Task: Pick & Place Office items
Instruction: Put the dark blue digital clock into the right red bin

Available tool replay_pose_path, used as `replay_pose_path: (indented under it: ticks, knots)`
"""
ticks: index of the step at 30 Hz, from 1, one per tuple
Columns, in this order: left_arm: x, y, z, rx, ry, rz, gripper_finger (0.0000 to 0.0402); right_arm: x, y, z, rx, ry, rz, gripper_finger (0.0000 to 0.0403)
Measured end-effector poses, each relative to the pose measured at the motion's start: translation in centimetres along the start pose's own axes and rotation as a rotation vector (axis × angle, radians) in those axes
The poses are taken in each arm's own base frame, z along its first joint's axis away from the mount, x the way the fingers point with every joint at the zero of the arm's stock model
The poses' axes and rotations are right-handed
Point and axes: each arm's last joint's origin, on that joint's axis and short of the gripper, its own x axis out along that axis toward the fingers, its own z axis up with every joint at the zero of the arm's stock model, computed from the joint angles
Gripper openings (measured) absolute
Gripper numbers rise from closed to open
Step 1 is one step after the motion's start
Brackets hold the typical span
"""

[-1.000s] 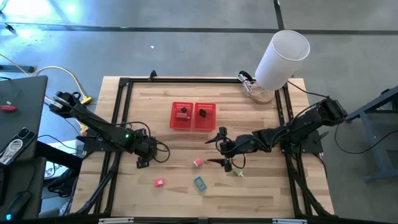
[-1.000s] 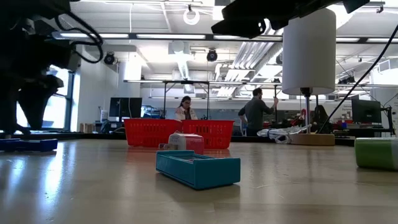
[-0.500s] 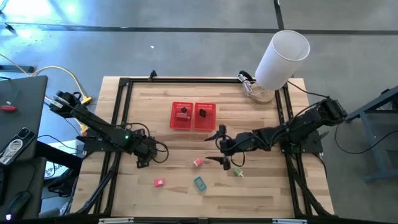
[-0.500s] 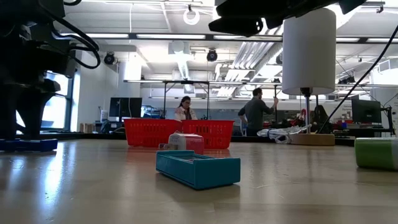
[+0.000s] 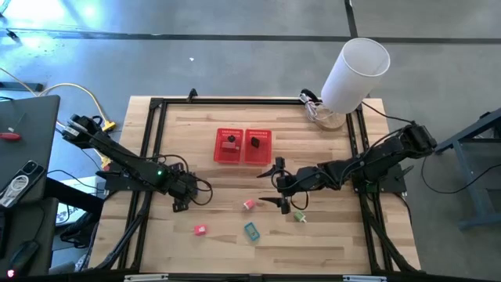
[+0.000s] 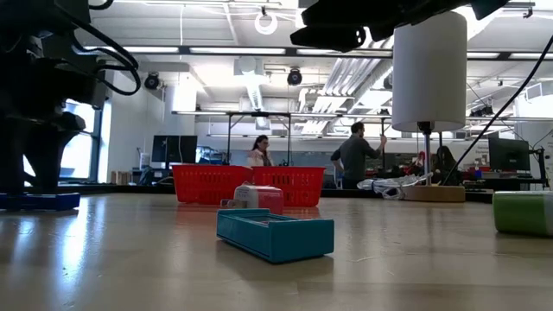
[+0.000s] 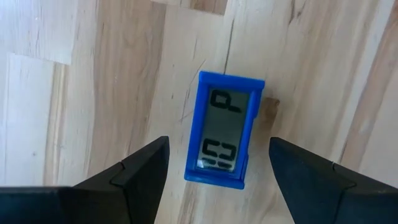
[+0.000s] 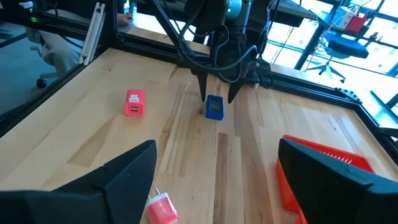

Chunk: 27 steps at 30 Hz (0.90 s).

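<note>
A dark blue item [image 7: 224,129] with a grey display lies flat on the wood table at the left. My left gripper [image 7: 217,142] points down over it, open, one finger on either side without touching it. It also shows in the right wrist view as dark fingers above the blue item [image 8: 214,107]. My right gripper [image 5: 275,186] hangs open above mid-table, holding nothing. On the table lie a pale pink item [image 5: 249,205], a red-pink item [image 5: 200,229], a teal item [image 5: 251,230] and a green item [image 5: 301,217]. A black item [image 5: 255,143] lies in the red basket [image 5: 243,157].
The red two-compartment mesh basket stands at the table's far middle, with a dark item [image 5: 229,142] in its left compartment. A big white cylinder [image 5: 354,72] stands at the far right corner. A black frame [image 5: 149,141] runs along the table's edges. People show in the room behind.
</note>
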Motion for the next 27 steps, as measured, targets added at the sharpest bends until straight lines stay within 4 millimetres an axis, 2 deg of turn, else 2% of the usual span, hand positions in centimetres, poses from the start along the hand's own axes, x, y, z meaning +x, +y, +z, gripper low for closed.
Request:
replay_pose_path:
  ticks: [17,27]
  knots:
    - [0.8,0.2,-0.5,-0.018,0.002,0.004,0.0268,0.0,0.0,0.0,-0.001,0.004,0.001,0.0325]
    - [2.9,-0.3,-0.7,0.025,0.111,0.080,0.0268,0.0,0.0,-0.2,-0.005,0.019,0.003,0.0325]
